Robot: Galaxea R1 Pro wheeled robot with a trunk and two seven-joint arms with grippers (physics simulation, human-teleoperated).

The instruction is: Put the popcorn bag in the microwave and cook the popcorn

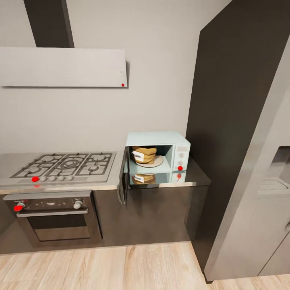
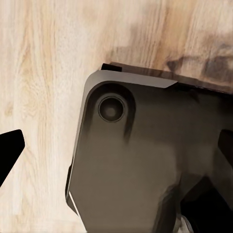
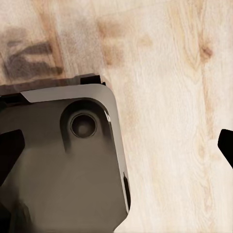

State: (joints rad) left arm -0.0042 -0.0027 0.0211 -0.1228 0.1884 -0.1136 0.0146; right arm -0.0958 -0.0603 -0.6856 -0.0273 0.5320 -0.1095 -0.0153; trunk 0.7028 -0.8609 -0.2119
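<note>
Inside the microwave (image 1: 161, 151), the bag (image 1: 144, 155) is sitting on a pale round plate (image 1: 158, 162), a squat mustard-tan burlap sack with a thick rolled rim. Its white label (image 1: 137, 154) is facing the opening, but the black print is too small to read. The microwave, pale mint-blue with two white knobs (image 1: 181, 155) and a red dot (image 1: 180, 168), is standing on the countertop (image 1: 189, 179) with its dark-framed door (image 1: 123, 179) swinging wide open toward the hob (image 1: 64, 166). The glossy slab is mirroring the bag and dot below. Red dots are also showing on the hob, the oven (image 1: 54, 215) and the hood (image 1: 64, 66). A fridge (image 1: 262, 193) is being cut off at the right edge.

Both wrist views are looking down at wood floor (image 2: 39, 73) and the robot's dark base (image 2: 141, 165). The left gripper (image 2: 116, 150) and right gripper (image 3: 116, 148) are each showing black fingertips at opposite edges, spread wide with nothing between
</note>
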